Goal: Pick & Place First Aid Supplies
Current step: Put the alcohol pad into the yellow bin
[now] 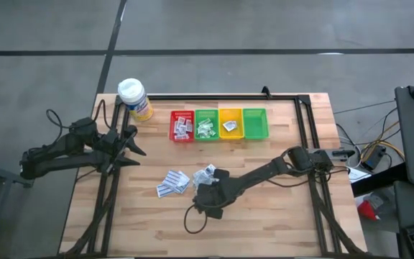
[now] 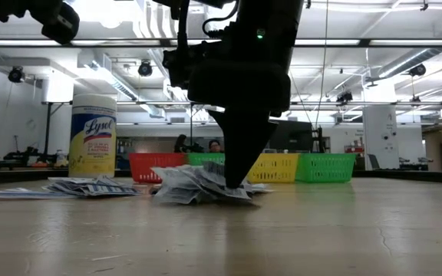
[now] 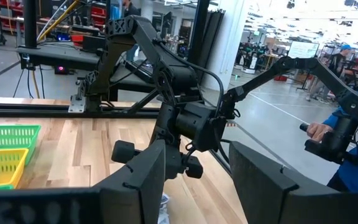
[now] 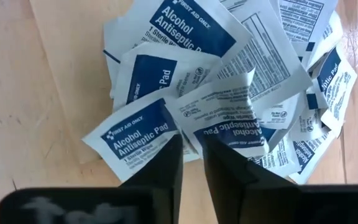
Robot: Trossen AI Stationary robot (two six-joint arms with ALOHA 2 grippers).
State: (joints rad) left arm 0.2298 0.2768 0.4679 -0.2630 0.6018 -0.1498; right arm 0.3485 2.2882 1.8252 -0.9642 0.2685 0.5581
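Right wrist view shows the right gripper (image 4: 192, 165) down on a heap of alcohol pad sachets (image 4: 229, 81), its two dark fingers (image 4: 166, 168) drawn close with only a narrow slit between them. The curled edge of one sachet (image 4: 225, 112) rises right at the fingertips; whether it is actually pinched cannot be told. Each packet is white with a blue panel reading "Alcohol Antiseptic Pad", and they overlap on the wooden table (image 4: 48, 93).

From above, the right gripper (image 1: 208, 193) stands near the table's centre, its arm reaching in from about 3 o'clock. The heap it presses on (image 1: 205, 173) lies just at 12 o'clock of it, and a second loose cluster of sachets (image 1: 172, 183) sits just beside it at 9 o'clock.

Farther out at 12 o'clock, four bins stand in a row near the table's far edge: a red bin (image 1: 182, 126), a green bin (image 1: 206, 124), a yellow bin (image 1: 231, 123) and another green bin (image 1: 255, 122). The first three hold a few white packets. At roughly 11 o'clock a white-capped yellow bottle (image 1: 134, 98) stands upright near the table's far left corner.

The left gripper (image 1: 129, 144) hangs at 9 o'clock, well apart from the sachets, fingers spread with nothing between them.

In the left wrist view a person's hand (image 3: 319, 130) and blue sleeve show beyond the table.
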